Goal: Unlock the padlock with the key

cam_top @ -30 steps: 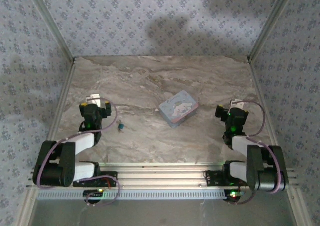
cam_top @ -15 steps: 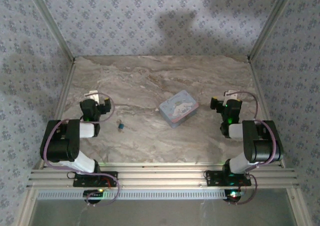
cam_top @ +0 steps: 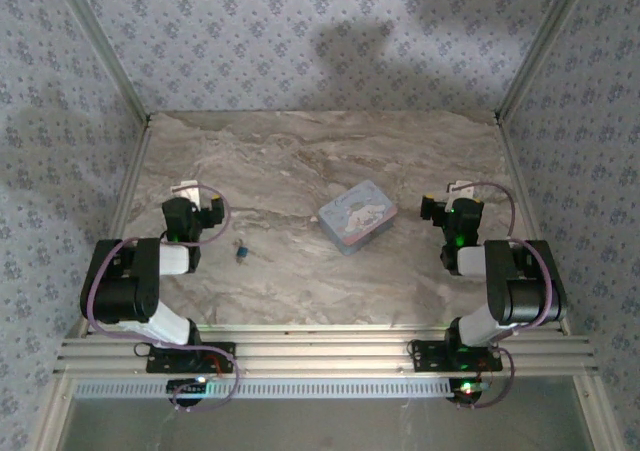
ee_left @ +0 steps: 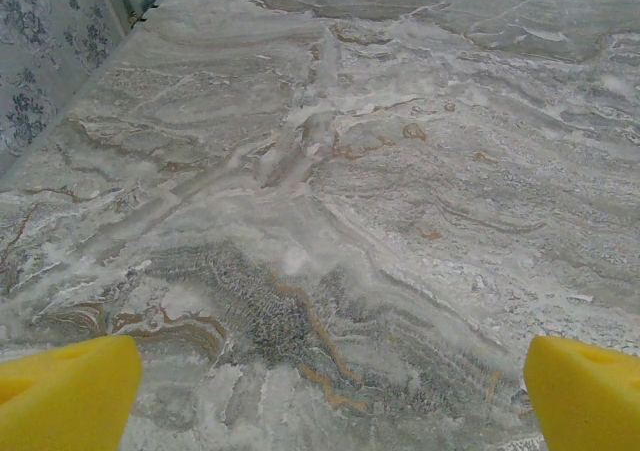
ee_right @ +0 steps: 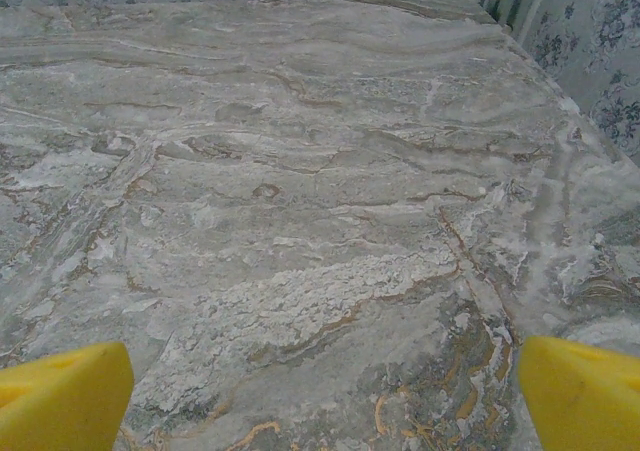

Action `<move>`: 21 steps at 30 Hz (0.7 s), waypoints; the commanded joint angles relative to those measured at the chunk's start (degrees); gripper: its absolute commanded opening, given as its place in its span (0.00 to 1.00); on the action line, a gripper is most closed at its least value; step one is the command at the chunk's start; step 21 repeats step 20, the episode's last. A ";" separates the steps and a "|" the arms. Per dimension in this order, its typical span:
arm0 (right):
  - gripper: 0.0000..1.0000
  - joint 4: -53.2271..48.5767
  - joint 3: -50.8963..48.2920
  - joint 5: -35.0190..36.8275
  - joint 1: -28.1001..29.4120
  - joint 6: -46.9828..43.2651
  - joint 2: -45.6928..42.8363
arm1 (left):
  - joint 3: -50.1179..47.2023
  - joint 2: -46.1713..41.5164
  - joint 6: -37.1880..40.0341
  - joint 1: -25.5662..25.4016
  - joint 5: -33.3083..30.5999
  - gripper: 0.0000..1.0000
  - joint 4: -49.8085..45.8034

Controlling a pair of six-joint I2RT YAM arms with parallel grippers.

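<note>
- I see L gripper (ee_left: 325,396) jaws wide, empty, over marble table (ee_left: 330,171).
- R gripper (ee_right: 325,391): wide, empty too.
- 1 padlock (cam_top: 241,252) lies on table near L gripper, left of tin (cam_top: 357,216), apart from it.

note that the table top (cam_top: 300,161) reads as veined grey-brown marble, smooth and matt, with little glare. the walls (cam_top: 300,41) carry a matt floral print, paper or cloth. the frame rails (cam_top: 320,346) look like brushed aluminium. the yellow finger pads (ee_left: 65,391) appear smooth and matt. you see a light sheen on the printed tin box (cam_top: 357,216); the padlock (cam_top: 241,252) is too small to judge.
</note>
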 commanded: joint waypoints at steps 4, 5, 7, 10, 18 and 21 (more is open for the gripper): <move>1.00 -0.15 0.36 0.78 0.08 -0.71 0.03 | 0.79 -0.64 -0.51 0.05 1.33 0.98 -0.48; 1.00 -0.15 0.34 0.80 0.07 -0.71 0.03 | 0.79 -0.64 -0.49 0.05 1.36 0.98 -0.48; 1.00 -0.19 0.32 0.80 0.06 -0.71 0.04 | 0.79 -0.64 -0.54 0.05 1.34 0.98 -0.48; 1.00 -0.15 0.37 0.78 0.11 -0.71 0.03 | 0.79 -0.62 -0.54 0.04 1.36 0.98 -0.48; 1.00 -1.51 1.05 -3.26 -0.58 -1.42 0.17 | 0.79 -0.64 -0.54 0.01 1.33 0.98 -0.48; 1.00 -1.20 0.83 -3.34 -0.59 -1.50 0.03 | 0.80 -0.64 -0.54 0.06 1.33 0.98 -0.48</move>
